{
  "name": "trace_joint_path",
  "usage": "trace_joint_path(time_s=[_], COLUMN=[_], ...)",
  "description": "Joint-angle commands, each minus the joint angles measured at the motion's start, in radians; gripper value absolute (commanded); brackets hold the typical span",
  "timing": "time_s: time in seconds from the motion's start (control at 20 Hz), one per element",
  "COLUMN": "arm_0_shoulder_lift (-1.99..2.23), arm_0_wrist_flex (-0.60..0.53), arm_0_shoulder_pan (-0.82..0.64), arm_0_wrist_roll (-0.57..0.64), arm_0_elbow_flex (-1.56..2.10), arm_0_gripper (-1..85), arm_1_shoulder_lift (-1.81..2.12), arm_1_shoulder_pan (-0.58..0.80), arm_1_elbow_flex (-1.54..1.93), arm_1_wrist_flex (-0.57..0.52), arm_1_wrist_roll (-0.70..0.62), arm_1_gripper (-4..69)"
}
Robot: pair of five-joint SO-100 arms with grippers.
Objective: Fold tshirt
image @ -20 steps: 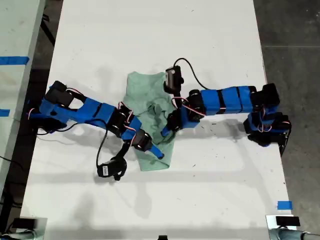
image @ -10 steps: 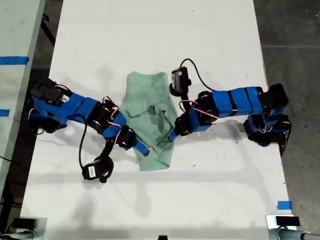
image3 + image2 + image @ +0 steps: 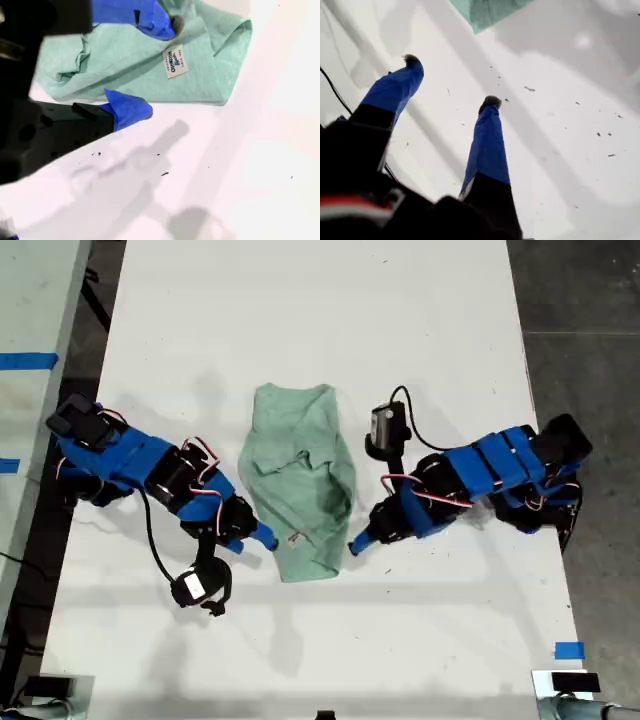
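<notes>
The tshirt (image 3: 295,475) lies crumpled in a loose, uneven bundle around the middle of the white table (image 3: 300,300), well away from all of its edges. It is narrow and long, and its pale mint cloth is bunched into soft folds and creases. A small white sewn-in label (image 3: 297,537) shows on the end of the bundle nearest the table edge at the bottom of the exterior view.

My second hand (image 3: 262,538) reaches in from the table edge on the exterior view's left and sits low, just beside that labelled end. In the second wrist view my second hand (image 3: 160,65) has its two blue fingers wide apart and grips nothing. One fingertip (image 3: 170,22) sits over the cloth of the tshirt (image 3: 125,60) and the other is over bare table, with the label (image 3: 174,61) lying between them.

My first hand (image 3: 355,545) comes in from the table edge on the exterior view's right and is close to the bundle but clear of it. In the first wrist view my first hand (image 3: 451,81) also has its fingers spread apart over bare table, with only a corner of the tshirt (image 3: 487,12) ahead of the tips.

A strip of blue tape (image 3: 568,650) is stuck near the table corner at the exterior view's bottom right.
</notes>
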Motion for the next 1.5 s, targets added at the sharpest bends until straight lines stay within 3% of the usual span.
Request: trace_joint_path(time_s=[0.0, 0.3, 0.7, 1.45], arm_0_shoulder_lift=[0.120, 0.094, -0.072, -0.270], arm_0_wrist_flex=[-0.012, -0.074, -0.261, -0.377], arm_0_shoulder_pan=[0.029, 0.029, -0.035, -0.052], arm_0_wrist_roll=[-0.086, -0.178, -0.144, -0.132], arm_0_elbow_flex=[-0.002, 0.049, 0.066, 0.066], arm_0_gripper=[26.3, 29.7, 29.5, 26.3], arm_1_shoulder_lift=[0.094, 0.043, -0.161, -0.426], arm_1_shoulder_pan=[-0.037, -0.006, 0.055, 0.097], arm_1_elbow_flex=[-0.097, -0.098, -0.143, -0.207], arm_1_wrist_flex=[0.011, -0.026, -0.124, -0.250], arm_1_wrist_roll=[0.089, 0.107, 0.018, -0.052], arm_1_gripper=[29.8, 33.8, 32.4, 32.0])
